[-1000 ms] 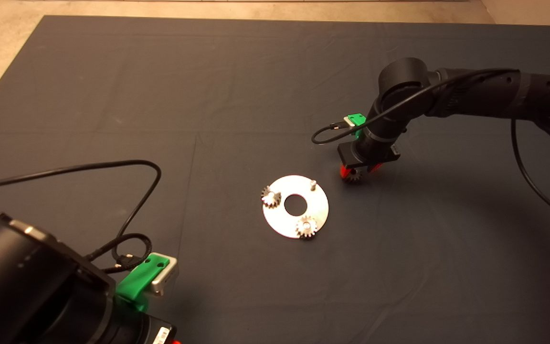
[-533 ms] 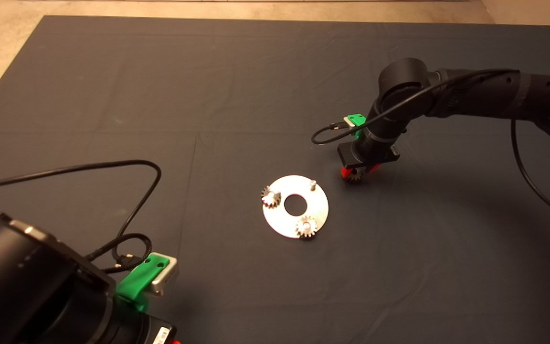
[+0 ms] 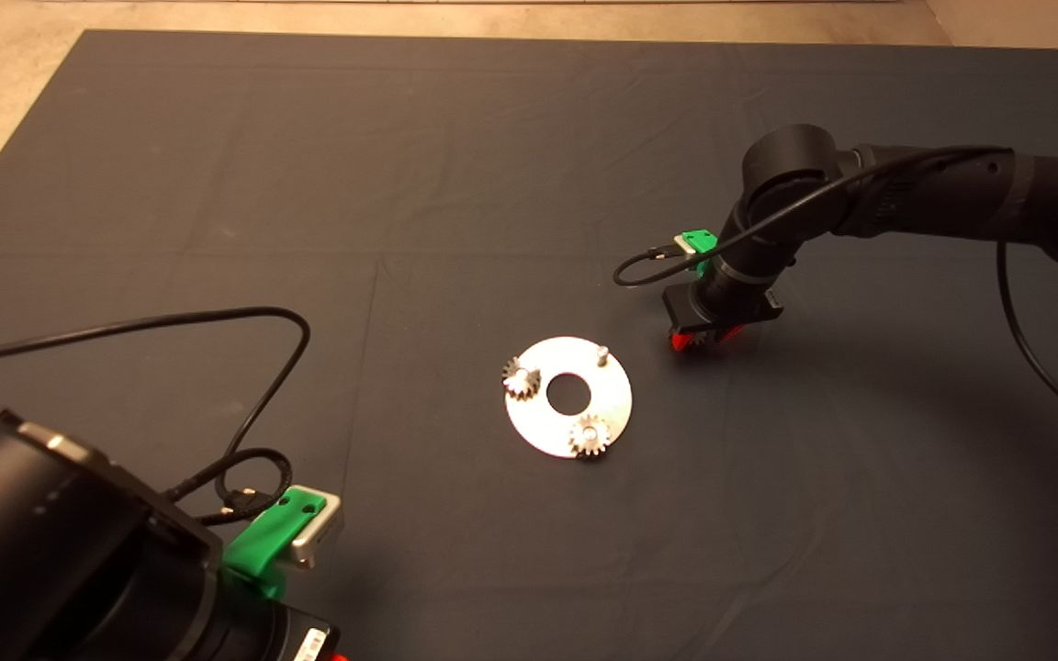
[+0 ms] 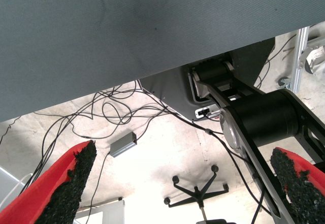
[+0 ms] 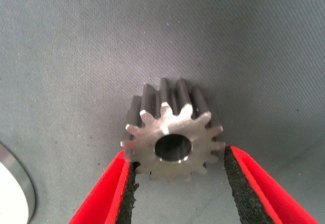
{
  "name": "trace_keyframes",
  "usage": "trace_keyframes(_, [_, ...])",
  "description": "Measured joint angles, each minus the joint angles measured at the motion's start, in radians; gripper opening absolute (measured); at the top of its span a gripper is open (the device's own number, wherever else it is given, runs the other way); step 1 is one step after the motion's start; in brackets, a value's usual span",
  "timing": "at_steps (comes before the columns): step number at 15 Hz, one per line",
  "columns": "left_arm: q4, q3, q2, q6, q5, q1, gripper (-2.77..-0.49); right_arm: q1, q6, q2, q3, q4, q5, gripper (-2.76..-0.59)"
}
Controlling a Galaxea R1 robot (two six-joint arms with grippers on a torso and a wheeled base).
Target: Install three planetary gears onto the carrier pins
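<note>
The left pincer (image 4: 177,183) waits at the near left edge of the worktop, its fingers spread wide with nothing between them (its camera shows only floor cables and a chair base beyond the mat (image 3: 400,184)). On the mat lies the shiny disc (image 3: 568,431); two planetary gears sit on their carrier pins, one at its near edge (image 3: 590,436), one at its left (image 3: 522,378), while the far pin (image 3: 602,353) stands bare. Just beyond, to the right of the disc, the right pincer (image 5: 177,183) grips the third gear (image 5: 172,132) between its pads, clenched on its teeth.
</note>
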Motion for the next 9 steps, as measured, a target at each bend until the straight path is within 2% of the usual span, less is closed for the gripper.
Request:
trace_keyframes(3, [0.0, 0.0, 0.0, 0.0, 0.0, 0.0, -0.77, 0.0, 0.0, -0.004, 0.009, 0.0, 0.0, -2.26])
trace_keyframes(9, [0.0, 0.0, 0.0, 0.0, 0.0, 0.0, -0.77, 0.0, 0.0, -0.005, 0.017, 0.0, -0.003, -2.26])
